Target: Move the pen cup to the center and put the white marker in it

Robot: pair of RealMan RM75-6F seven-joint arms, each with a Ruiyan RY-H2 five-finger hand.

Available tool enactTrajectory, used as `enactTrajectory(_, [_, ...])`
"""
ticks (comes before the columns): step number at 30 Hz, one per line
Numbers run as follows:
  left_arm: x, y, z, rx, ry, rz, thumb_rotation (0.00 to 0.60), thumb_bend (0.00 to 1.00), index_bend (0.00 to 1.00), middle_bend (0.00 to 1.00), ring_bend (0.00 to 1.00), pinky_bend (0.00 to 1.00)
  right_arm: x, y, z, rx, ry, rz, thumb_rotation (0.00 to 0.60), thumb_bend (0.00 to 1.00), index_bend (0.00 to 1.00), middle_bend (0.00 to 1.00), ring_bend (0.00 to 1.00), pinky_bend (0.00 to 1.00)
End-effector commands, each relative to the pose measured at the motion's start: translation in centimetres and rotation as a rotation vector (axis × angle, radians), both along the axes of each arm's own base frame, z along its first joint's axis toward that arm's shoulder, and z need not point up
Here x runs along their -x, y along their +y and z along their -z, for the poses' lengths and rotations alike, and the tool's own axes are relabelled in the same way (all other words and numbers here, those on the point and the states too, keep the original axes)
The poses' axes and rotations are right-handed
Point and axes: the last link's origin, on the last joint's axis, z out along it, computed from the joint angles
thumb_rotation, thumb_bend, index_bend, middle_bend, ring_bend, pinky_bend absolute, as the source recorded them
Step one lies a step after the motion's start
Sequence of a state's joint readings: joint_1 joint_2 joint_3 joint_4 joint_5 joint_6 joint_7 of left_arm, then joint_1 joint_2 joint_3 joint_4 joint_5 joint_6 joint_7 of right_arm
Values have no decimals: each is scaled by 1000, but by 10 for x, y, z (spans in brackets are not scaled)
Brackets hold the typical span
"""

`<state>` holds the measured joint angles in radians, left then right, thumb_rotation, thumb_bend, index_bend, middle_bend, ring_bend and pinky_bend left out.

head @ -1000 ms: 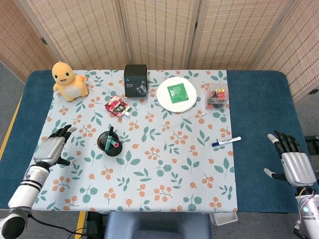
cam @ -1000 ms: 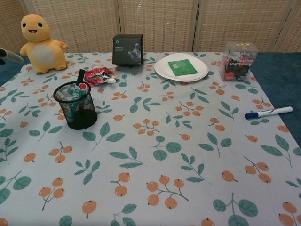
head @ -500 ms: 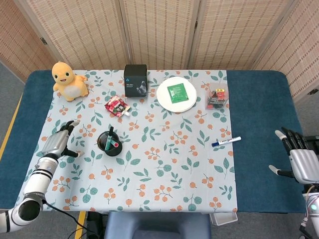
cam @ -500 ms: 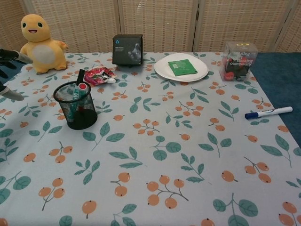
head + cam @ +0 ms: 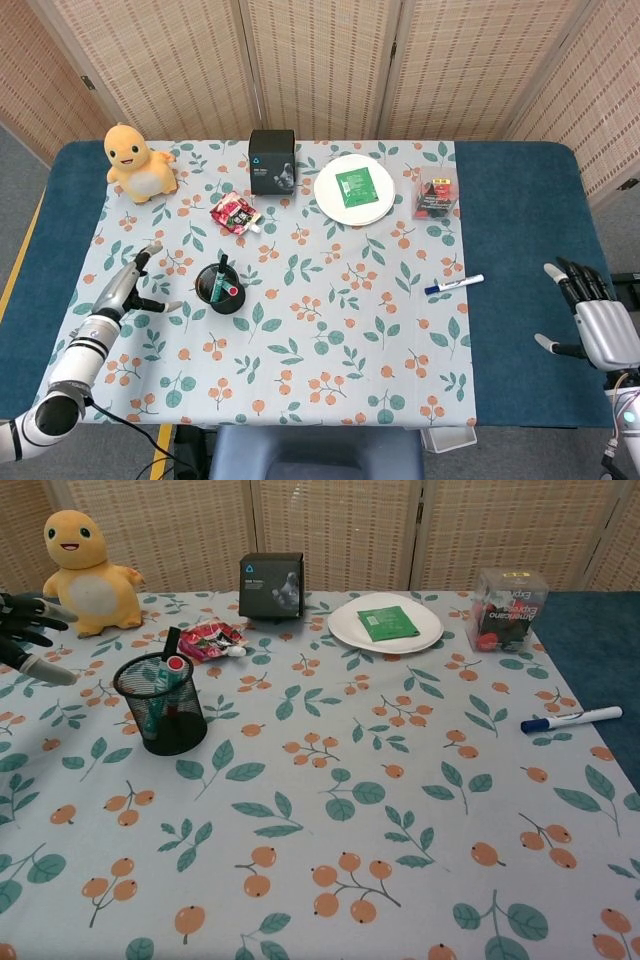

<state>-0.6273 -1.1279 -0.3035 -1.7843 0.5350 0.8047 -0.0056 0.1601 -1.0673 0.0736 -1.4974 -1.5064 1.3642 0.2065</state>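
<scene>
The black mesh pen cup (image 5: 223,289) (image 5: 162,704) stands on the left part of the floral cloth with two markers in it. My left hand (image 5: 129,284) (image 5: 28,635) is open a short way to its left, fingers spread, not touching it. The white marker with a blue cap (image 5: 453,284) (image 5: 571,720) lies on the cloth near its right edge. My right hand (image 5: 597,325) is open over the blue table at the far right, well apart from the marker; the chest view does not show it.
At the back stand a yellow plush toy (image 5: 136,162), a black box (image 5: 272,160), a white plate (image 5: 353,190) with a green packet and a clear box of snacks (image 5: 436,193). A red candy wrapper (image 5: 234,213) lies behind the cup.
My left hand has moved right toward the pen cup and turned edge-on with fingers spread. My right hand shifted slightly at the far right.
</scene>
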Motion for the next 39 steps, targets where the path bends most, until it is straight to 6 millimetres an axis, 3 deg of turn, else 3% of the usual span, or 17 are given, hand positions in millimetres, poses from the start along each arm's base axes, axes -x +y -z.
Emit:
enactTrajectory(1, [11,-2,10,-2,-44,-12,600,179,0,30,0,171,0,2,0,-9,-6,-6,600,97,81,0,0,0])
enactTrajectory(13, [23,-2,20,-40,-102,14,600,178,0,44,5,171,0,3,-1,3,1,-3,600,96,81,0,0,0])
enactTrajectory(29, [41,18,47,-18,-190,56,600,178,0,44,6,171,4,-1,0,15,15,28,600,97,81,0,0,0])
enactTrajectory(39, [31,16,57,-6,-239,99,600,178,0,44,5,171,3,-2,1,-8,4,26,600,100,81,0,0,0])
